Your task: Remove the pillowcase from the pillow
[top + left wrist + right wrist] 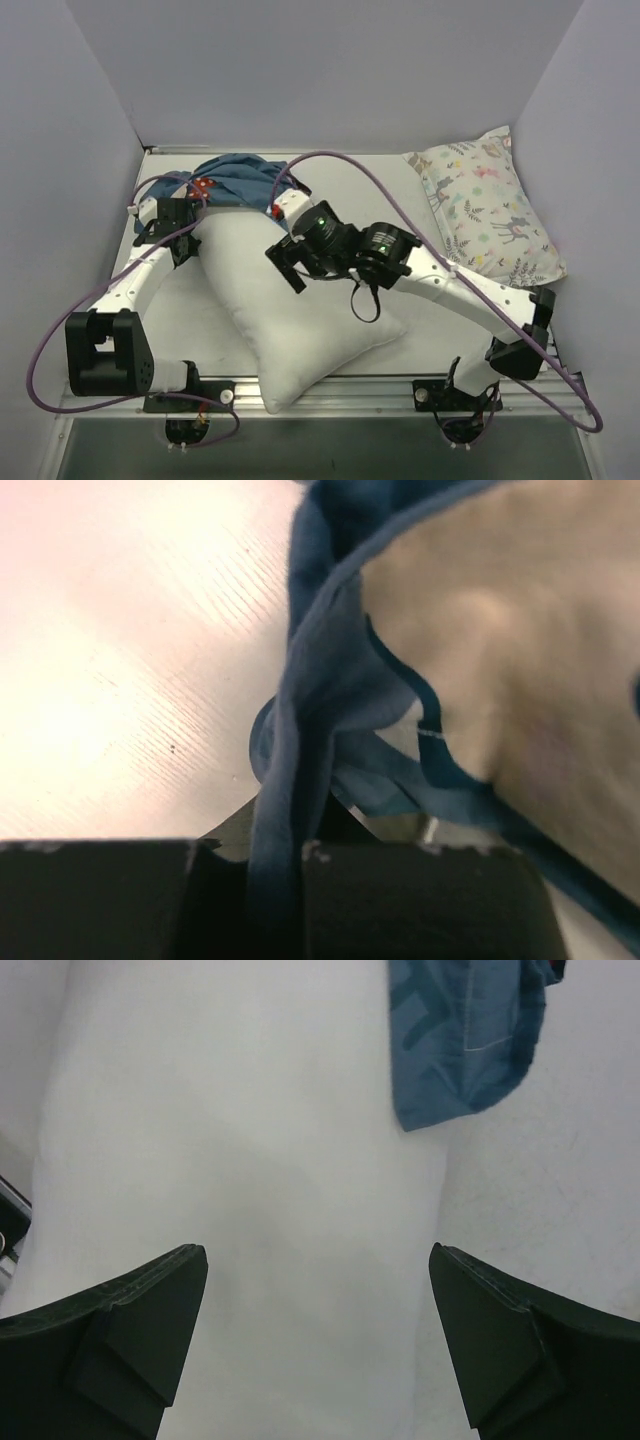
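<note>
Two pillows [300, 320] [490, 205], one pillowcase [240, 175], two arms [130, 285] [460, 285].

— Any writing you can read?
— Nothing legible. In the right wrist view the pillowcase [465, 1050] carries darker strokes like pieces of large capitals, but the folds cut them off and no letter can be made out.
— And the red-and-white patch [205, 186] on it?
— Too small from the top camera. Whether it bears words, I cannot tell.
</note>
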You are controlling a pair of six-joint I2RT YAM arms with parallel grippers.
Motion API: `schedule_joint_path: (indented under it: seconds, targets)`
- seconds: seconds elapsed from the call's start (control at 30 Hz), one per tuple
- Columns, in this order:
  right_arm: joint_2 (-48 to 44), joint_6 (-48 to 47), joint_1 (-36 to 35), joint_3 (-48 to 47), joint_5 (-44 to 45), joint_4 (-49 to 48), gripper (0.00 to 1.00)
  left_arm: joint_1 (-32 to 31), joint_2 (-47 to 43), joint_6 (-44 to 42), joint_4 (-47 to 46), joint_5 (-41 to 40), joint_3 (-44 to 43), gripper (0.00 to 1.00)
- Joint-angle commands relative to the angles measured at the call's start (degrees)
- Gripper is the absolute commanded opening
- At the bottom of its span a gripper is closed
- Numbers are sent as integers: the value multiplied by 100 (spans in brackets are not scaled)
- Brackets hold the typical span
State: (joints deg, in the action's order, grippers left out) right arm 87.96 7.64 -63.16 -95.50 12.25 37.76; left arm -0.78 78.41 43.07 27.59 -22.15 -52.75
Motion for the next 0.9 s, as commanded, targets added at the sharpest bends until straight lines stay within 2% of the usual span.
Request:
schedule_joint_path:
  seconds: [0.0,0.03,0.13,0.27,0.3,0.43,0.47,0.5,0.53,0.6,0.7,0.73,0.8,0.83,0.87]
  targets:
    - [377,-26,-773,76,1278,-505,100,-116,-370,17,-386,97,107,0]
    - [510,-34,-951,32,1741,-645,100,-124,-475,9,-412,132,186,0]
    - [1150,-52,-1522,-468,2228,-673,100,-151,-651,0,-404,211,291,0]
    - [2126,53,-1683,-1118,2702,-472,100,-177,-810,-9,-422,264,379,0]
    - [2511,149,-1622,-1215,2721,-349,100,-177,-819,-35,-422,264,371,0]
    - [2796,519,-1200,-761,2099,-260,99,-169,-924,-79,-378,238,327,0]
    - [2814,615,-999,-681,1984,-260,95,-169,-959,-88,-369,229,310,0]
    - [2788,651,-901,-602,1835,-260,78,-169,-977,-97,-360,229,257,0]
    - [2735,669,-805,-540,1747,-234,55,-169,-1055,-106,-308,220,204,0]
    - [2316,713,-672,-399,1650,-172,0,-177,-1187,-219,-194,159,55,0]
    - [1526,485,-637,-460,1045,-172,0,-177,-1600,-456,-27,-77,-243,0]
    - [1322,449,-628,-504,277,-190,0,-177,-1801,-536,52,-148,-357,0]
    - [700,466,-514,-627,-605,-329,0,-195,-1978,-790,298,-385,-621,0]
    - [513,527,-461,-627,-1576,-409,0,-238,-2135,-887,351,-465,-857,0]
    - [329,580,-391,-645,-1907,-488,0,-256,-2215,-984,378,-544,-990,0]
